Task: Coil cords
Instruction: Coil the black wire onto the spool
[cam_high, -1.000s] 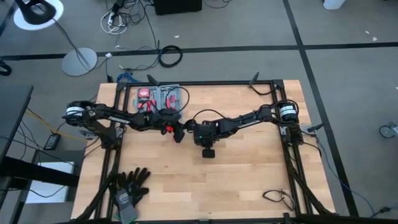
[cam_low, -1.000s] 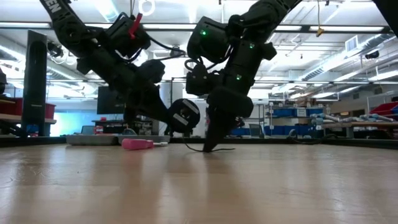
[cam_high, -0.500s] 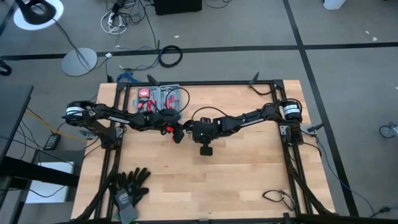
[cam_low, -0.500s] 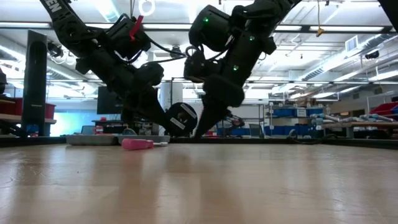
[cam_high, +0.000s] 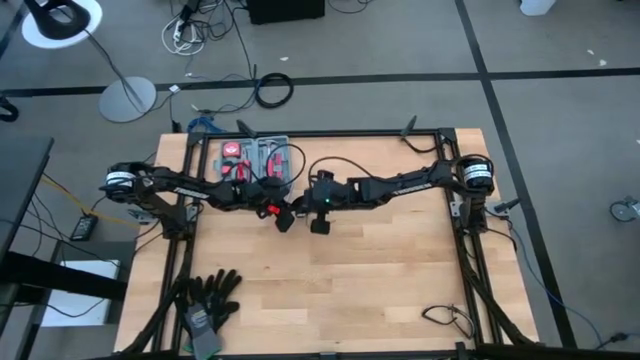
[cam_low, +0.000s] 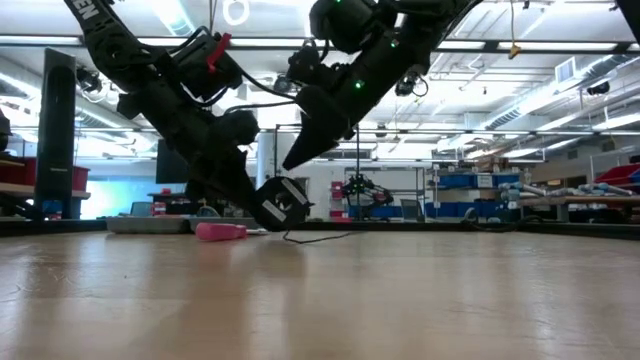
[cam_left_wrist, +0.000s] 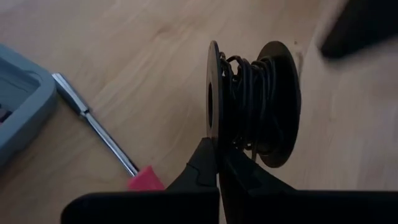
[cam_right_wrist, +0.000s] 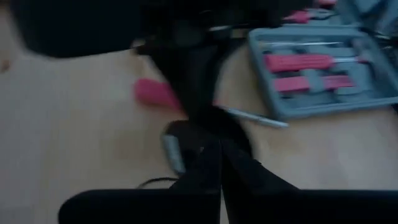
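1. I judge I am in the middle of the winding step: the cords (cam_left_wrist: 249, 93) are already wrapped in several turns round a small black spool (cam_left_wrist: 273, 102) with two round flanges, and a loose thin tail lies on the bench (cam_high: 380, 290) beside it, seen in the low view.

2. My left gripper (cam_left_wrist: 217, 163) sits near the middle of the bench, toward the far edge. Its fingers are pinched together on the rim of the spool's near flange, holding the spool just above the wood.

3. My right gripper (cam_high: 318, 222) hangs just beside the left one, nearly touching it. Its fingers are closed. I cannot tell from the right wrist view whether a strand of cord is caught between them; the view is too smeared.

4. A red-handled screwdriver (cam_left_wrist: 102, 144) lies on the bench just beside the spool, and the grey tool case (cam_high: 255, 155) sits at the far edge, toward the left corner.

5. Next, I reckon the right gripper needs to lead the loose tail round the spool while the left keeps the spool steady, keeping the wire taut and clear of the screwdriver.
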